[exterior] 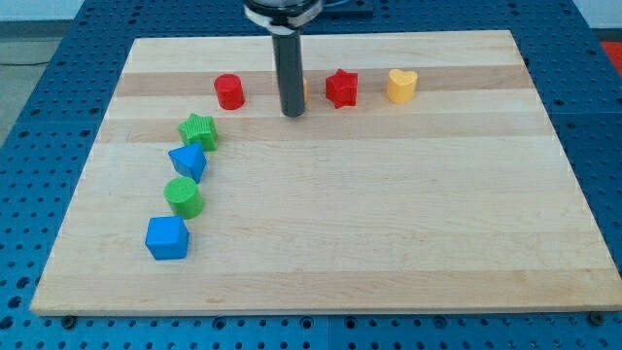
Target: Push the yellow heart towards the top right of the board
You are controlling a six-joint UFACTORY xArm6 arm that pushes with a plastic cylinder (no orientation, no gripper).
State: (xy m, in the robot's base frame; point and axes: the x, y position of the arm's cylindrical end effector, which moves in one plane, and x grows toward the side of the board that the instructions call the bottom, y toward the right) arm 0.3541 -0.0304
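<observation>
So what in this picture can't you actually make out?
- Orange block: only a sliver shows behind my rod, camera view; shape unknown.
- My tip sits between the red cylinder and red star; whether it touches the orange block is unclear.
- The arm above the rod: cut off by the view's top.

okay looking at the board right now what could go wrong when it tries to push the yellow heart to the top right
My tip sits left of the red star, which lies between it and the yellow heart. A straight push toward the view's right would likely shove the star along. A small orange block peeks out right behind the rod and could get dragged. The heart is also near the board's top edge.
</observation>
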